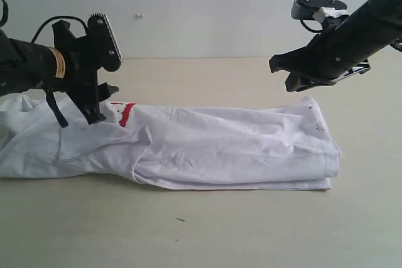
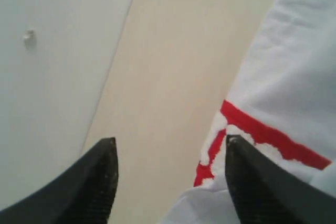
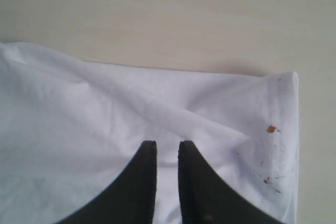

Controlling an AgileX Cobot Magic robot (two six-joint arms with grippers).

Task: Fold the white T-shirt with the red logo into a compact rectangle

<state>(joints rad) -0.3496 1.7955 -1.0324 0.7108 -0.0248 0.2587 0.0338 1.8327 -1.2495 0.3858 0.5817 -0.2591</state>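
We judge the fold to be partway done. The white T-shirt [image 1: 232,149] lies on the table [image 1: 201,230] as a long, low band running across the exterior view, its sides already brought in so that several layers stack along the near edge. What it lacks is the shortening: the band is far too long to count as a compact rectangle, and the left portion is looser and more rumpled than the right.

Only a small piece of the red logo [image 1: 125,112] shows, peeking from the far edge of the band towards the left, so most of the lettering is tucked inside the folds.

The left gripper [image 1: 105,103] hangs just above that spot with its jaws standing well apart and nothing between them; its wrist view shows one fingertip over bare table and the other over the logo's edge. The right gripper [image 1: 281,75] hovers over the right end of the shirt, clear of the cloth, its jaws drawn nearly together with only a slit between them, and it has hold of nothing.

As we read it, what is left is to bring the ends over the middle and flatten the wrinkles on the left
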